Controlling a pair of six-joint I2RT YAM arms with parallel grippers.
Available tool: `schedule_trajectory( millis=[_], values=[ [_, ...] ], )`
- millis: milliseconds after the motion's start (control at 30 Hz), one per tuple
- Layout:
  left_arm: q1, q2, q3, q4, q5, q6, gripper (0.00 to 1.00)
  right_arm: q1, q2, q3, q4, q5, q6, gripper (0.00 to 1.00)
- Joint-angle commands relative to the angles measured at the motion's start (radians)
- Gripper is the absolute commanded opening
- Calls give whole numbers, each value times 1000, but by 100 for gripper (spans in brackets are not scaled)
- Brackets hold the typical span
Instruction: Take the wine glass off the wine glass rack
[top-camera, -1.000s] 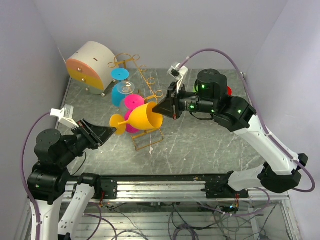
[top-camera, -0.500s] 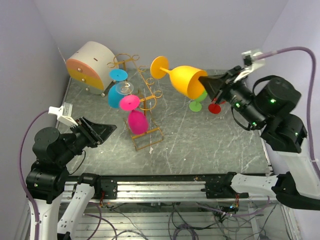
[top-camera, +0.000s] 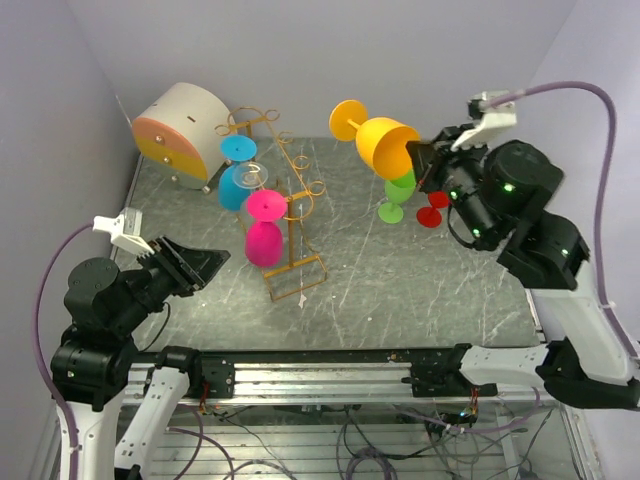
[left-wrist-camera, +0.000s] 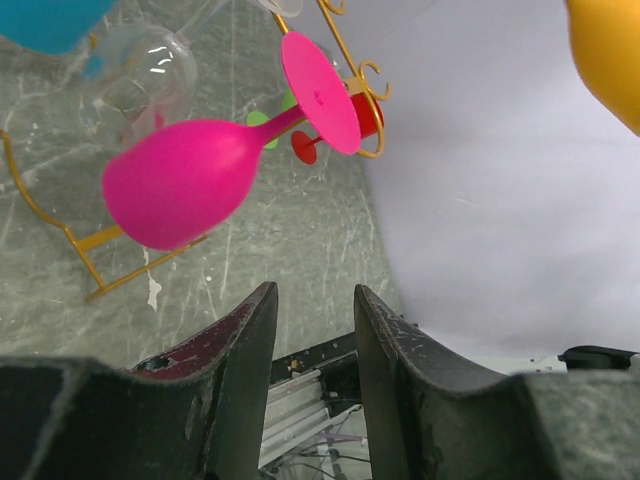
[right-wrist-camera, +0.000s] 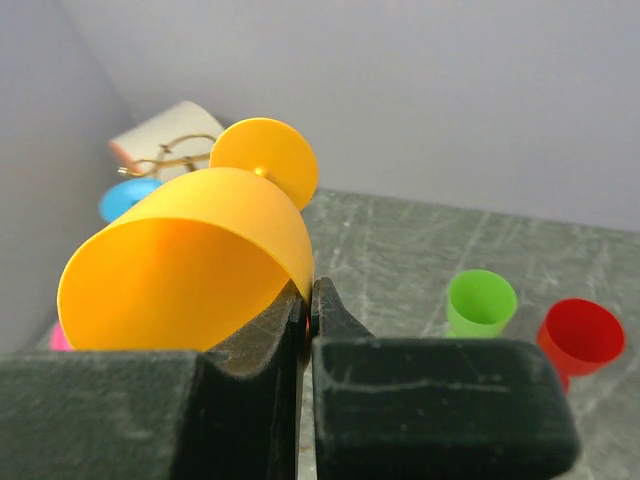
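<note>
Gaping with nothing between its fingers, the left claw (top-camera: 210, 258) is held up high at the near left edge of the tabletop (top-camera: 400, 280). Its wrist view looks past the fingertips at the pink glass (left-wrist-camera: 180, 185), bowl downward and foot caught in a curled arm of the rack (left-wrist-camera: 350, 62). That view alone shows a clear glass (left-wrist-camera: 140, 80) just behind the pink one as a full bowl; from above it is only a faint rim beside the blue glass (top-camera: 235, 185), which also hangs on the rack.

The rack stands left of the middle, its base frame on the tabletop.

Farther right, the right claw (top-camera: 420, 160) is raised and clamped on the yellow glass (top-camera: 385, 142). From above, the glass is clear of the rack and well apart from it, in the air, tipped on its side with its foot away from the right claw. Only the wrist view shows the grip: the fingers (right-wrist-camera: 270, 330) pinch the bowl's wall at the rim, one inside and one outside.

Under the yellow bowl a green glass (top-camera: 398, 190) and a red glass (top-camera: 435, 205) stand upright, near each other.

At the far left corner sits a drum box (top-camera: 180, 135).
</note>
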Motion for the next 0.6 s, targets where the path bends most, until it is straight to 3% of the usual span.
schedule_trajectory(
  millis=[0,100,167,267,400,567],
  values=[
    [4,-18,18,-48,-88,68,47,-3,77,41,-34,185,-14,0],
    [4,-28,15,-89,-148,104,47,-43,147,82,-52,216,-23,0],
    [4,-36,4,-98,-187,125,47,-113,202,118,-77,149,-13,0],
    [4,-49,-18,-104,-223,140,47,-273,280,127,-98,-31,40,0],
    [5,-74,-60,-87,-278,159,47,-549,407,89,-90,-409,141,0],
    [4,-88,-86,-91,-331,199,46,-567,572,140,-167,-624,128,0]
  ],
)
